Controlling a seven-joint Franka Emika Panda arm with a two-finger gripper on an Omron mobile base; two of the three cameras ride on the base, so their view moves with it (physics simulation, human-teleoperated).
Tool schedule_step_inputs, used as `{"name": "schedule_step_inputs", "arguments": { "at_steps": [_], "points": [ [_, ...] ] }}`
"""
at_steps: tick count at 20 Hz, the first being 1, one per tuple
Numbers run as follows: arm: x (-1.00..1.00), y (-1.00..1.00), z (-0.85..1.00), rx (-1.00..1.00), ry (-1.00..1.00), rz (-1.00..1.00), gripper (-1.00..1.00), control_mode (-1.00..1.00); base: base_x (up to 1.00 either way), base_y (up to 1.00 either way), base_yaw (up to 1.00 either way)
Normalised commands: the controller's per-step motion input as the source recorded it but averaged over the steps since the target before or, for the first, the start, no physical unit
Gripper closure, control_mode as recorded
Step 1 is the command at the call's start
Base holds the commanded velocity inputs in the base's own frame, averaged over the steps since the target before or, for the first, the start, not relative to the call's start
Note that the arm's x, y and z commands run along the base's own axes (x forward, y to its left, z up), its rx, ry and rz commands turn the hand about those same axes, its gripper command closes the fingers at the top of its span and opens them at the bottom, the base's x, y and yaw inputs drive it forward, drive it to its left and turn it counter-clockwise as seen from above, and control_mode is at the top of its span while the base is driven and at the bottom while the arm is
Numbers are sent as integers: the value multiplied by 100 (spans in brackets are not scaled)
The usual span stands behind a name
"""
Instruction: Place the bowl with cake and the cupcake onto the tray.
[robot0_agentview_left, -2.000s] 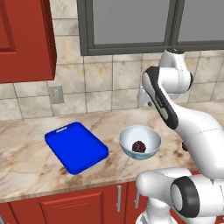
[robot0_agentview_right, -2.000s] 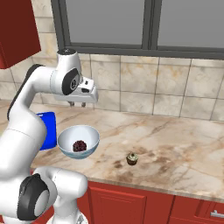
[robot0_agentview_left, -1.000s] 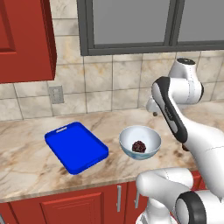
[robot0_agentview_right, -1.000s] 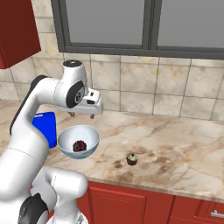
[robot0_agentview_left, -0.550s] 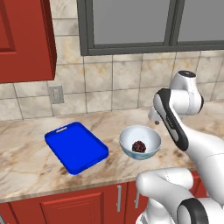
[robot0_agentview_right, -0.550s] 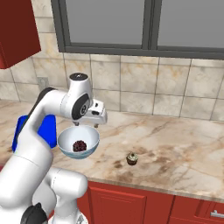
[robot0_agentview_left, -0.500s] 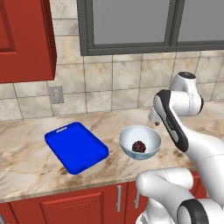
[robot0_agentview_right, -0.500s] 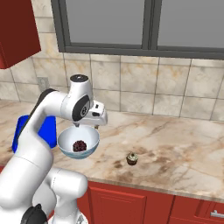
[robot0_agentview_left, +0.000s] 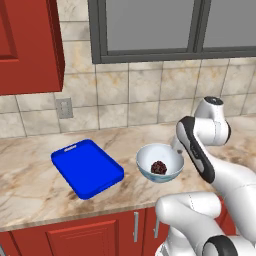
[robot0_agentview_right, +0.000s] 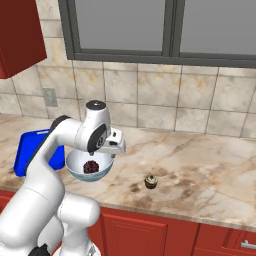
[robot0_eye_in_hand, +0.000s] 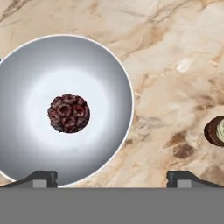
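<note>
marble counter (robot0_agentview_left: 30, 185), tiled wall (robot0_agentview_left: 145, 95), red cabinets (robot0_agentview_left: 30, 45)

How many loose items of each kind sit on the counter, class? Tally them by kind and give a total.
Tray: 1
Bowl: 1
Cake piece, inside the bowl: 1
Cupcake: 1
Total: 4

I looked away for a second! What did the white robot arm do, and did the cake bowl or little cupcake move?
The white arm swung its hand down from up by the wall tiles toward the round white bowl holding the dark lumpy cake. Its gripper is open above the bowl's edge and holds nothing. The bowl, the tan-topped cupcake and the bright blue tray stayed where they were on the marble counter.
</note>
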Motion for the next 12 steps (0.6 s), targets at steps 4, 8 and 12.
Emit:
{"name": "schedule_step_inputs", "arguments": {
  "at_steps": [4, 8, 12],
  "points": [
    [4, -2, -36, 1, 0, 0, -100, -100, 0, 0, 0],
    [17, 0, -32, 1, 0, 0, -100, -100, 0, 0, 0],
    [23, 0, -30, 1, 0, 0, -100, -100, 0, 0, 0]
  ]
}}
